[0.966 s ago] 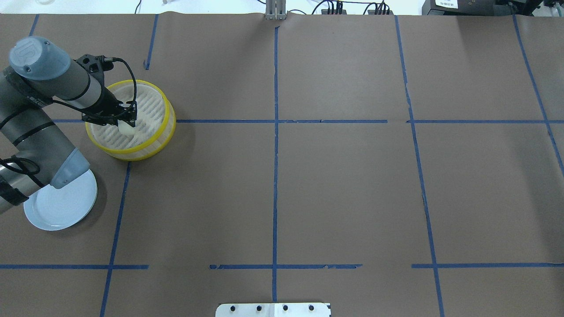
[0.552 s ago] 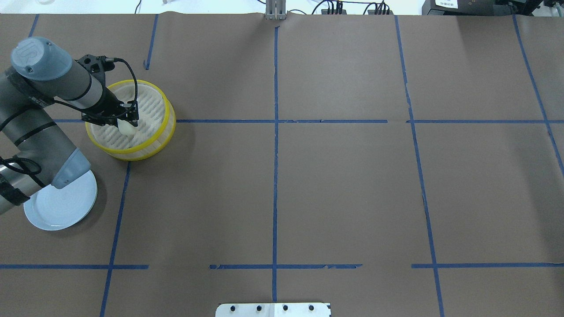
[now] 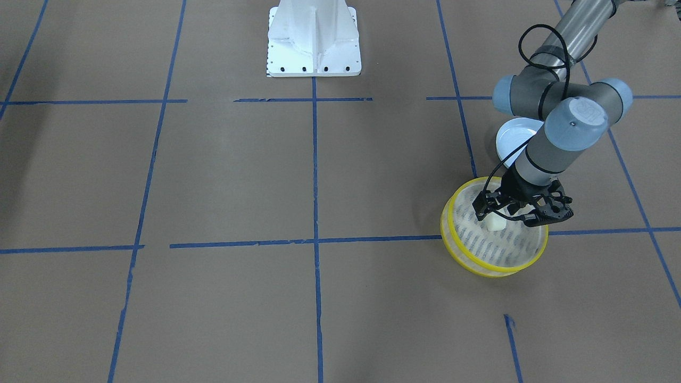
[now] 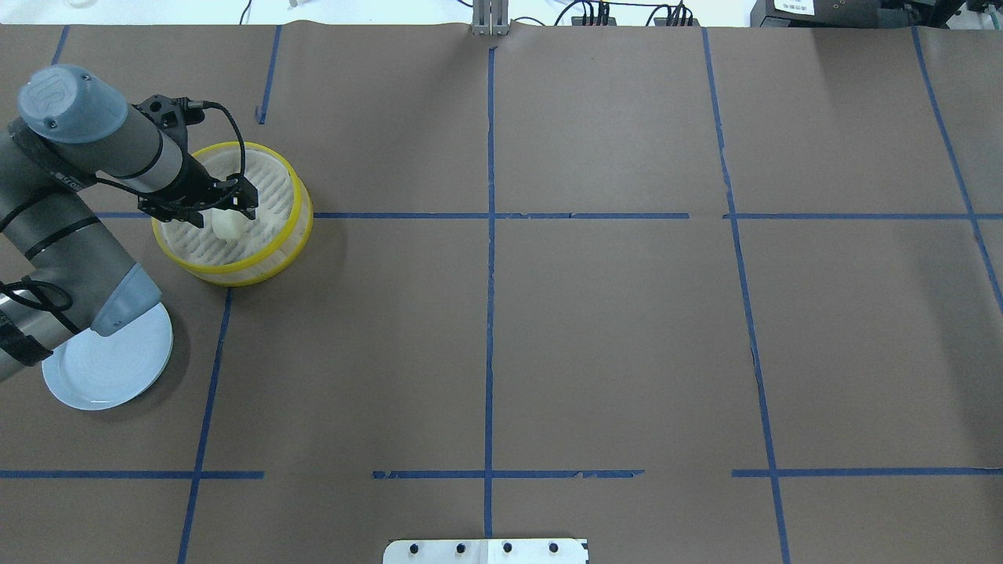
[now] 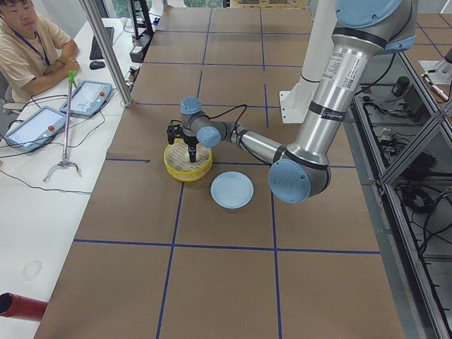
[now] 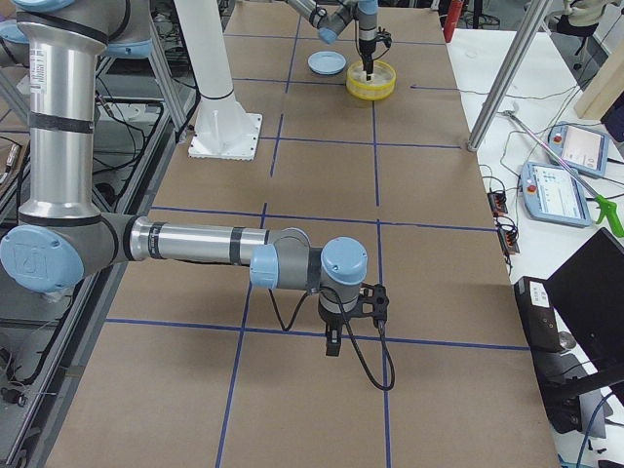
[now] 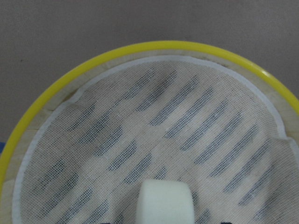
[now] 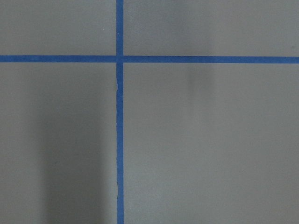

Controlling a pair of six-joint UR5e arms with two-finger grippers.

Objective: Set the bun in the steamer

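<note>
The steamer (image 4: 270,258), a round basket with yellow rims and a slatted floor, stands at the table's left. It also shows in the front-facing view (image 3: 479,266) and fills the left wrist view (image 7: 163,45). The cream-white bun (image 4: 227,227) rests on its floor, also seen in the front-facing view (image 3: 496,224) and the left wrist view (image 7: 166,203). My left gripper (image 4: 227,213) hangs just above the bun with its jaws spread wide, clear of it. My right gripper (image 6: 331,343) shows only in the exterior right view, low over bare table; it is open.
A pale blue plate (image 4: 110,368) lies near the steamer, partly under my left arm's elbow. Blue tape lines cross the brown paper. The robot's white base (image 3: 314,37) stands at the table's edge. An operator sits at the side table (image 5: 28,42).
My left gripper's jaws have spread apart and let go of the bun, which now lies on the steamer floor. The arm has barely moved.
</note>
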